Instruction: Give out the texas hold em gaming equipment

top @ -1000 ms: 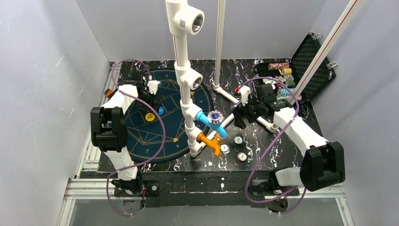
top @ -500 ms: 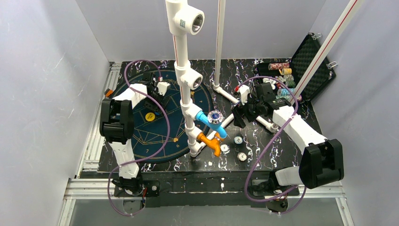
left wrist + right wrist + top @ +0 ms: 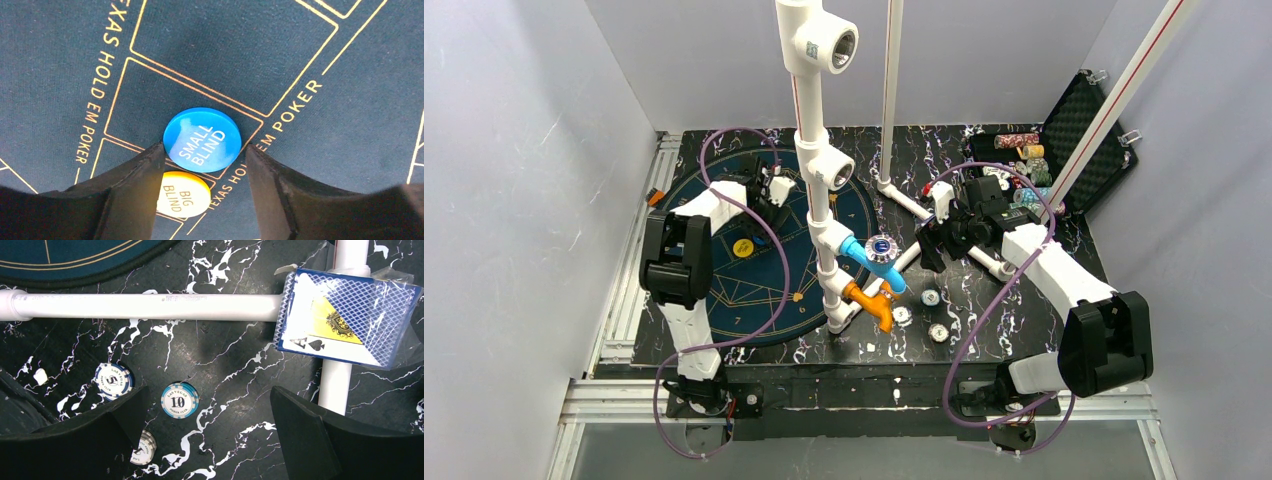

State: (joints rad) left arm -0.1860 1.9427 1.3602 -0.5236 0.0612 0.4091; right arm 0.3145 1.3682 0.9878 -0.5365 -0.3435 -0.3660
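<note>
Between the fingers of the left pincer (image 3: 204, 148), right at their tips, lies the blue SMALL BLIND disc (image 3: 202, 139), flat on the dark felt mat (image 3: 300, 45). Those fingers stand apart, one at each side of its rim; whether they already touch it I cannot tell. Nearer the wrist, half under one finger, sits the yellow BIG BLIND disc (image 3: 184, 194), so a squeeze here should catch only the blue one. Being round, it offers no long axis to line up. Well apart, the right pincer (image 3: 209, 392) hangs spread wide over the bench (image 3: 225, 355), a chip marked 10 (image 3: 179, 400) between its fingers, the card deck (image 3: 345, 320) beyond.
</note>
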